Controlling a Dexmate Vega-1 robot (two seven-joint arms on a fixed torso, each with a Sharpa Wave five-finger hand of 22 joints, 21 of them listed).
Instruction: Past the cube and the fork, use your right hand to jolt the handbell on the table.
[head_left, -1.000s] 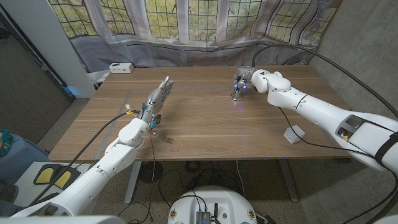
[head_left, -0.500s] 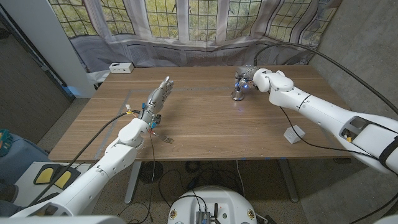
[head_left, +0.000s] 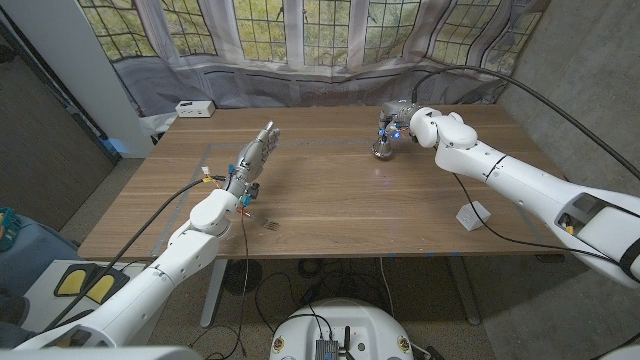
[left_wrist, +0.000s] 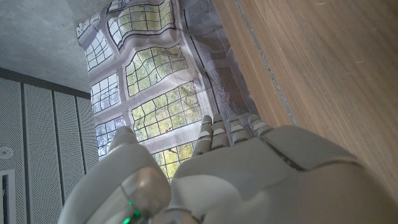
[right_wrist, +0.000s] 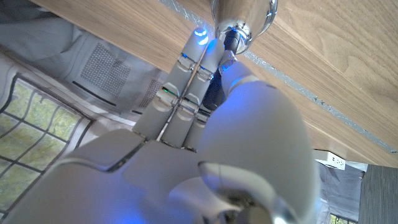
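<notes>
The small polished metal handbell (head_left: 381, 150), upper right of centre in the head view, is being held by the fingers of the right hand (head_left: 400, 128), and it is lifted slightly off the table

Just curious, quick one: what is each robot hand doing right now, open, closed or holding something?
Left robot hand: open, fingers straight, holding nothing.
Right robot hand: closed, holding the handbell by its handle.
</notes>
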